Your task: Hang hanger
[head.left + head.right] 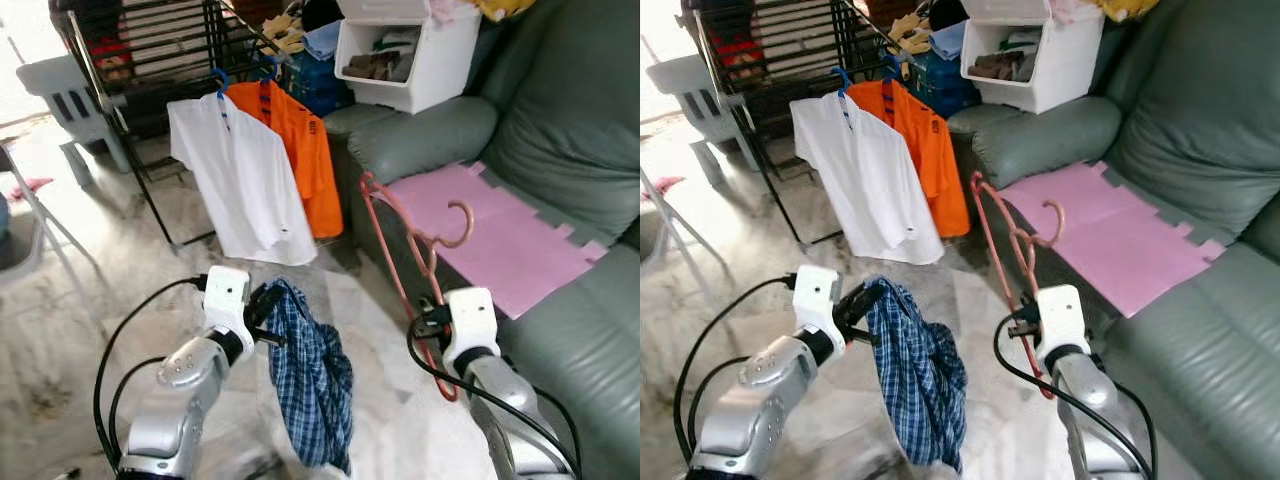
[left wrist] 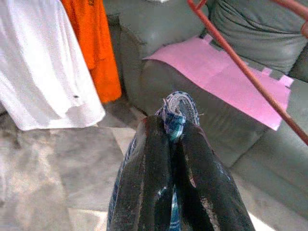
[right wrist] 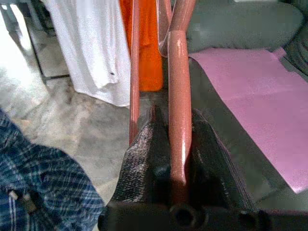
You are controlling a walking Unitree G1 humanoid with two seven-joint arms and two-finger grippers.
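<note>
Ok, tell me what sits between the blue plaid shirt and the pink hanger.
Nothing sits there: in the left eye view, only bare marble floor shows between the blue plaid shirt in the left hand and the pink hanger in the right hand.

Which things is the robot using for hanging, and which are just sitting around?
For the job:
- pink hanger, held in the right gripper
- blue checked shirt, pinched in the left gripper
- drying rack, likely where it goes

Just lying about:
- white shirt and orange shirt, already hung
- pink mat on the green sofa
- white bin
</note>
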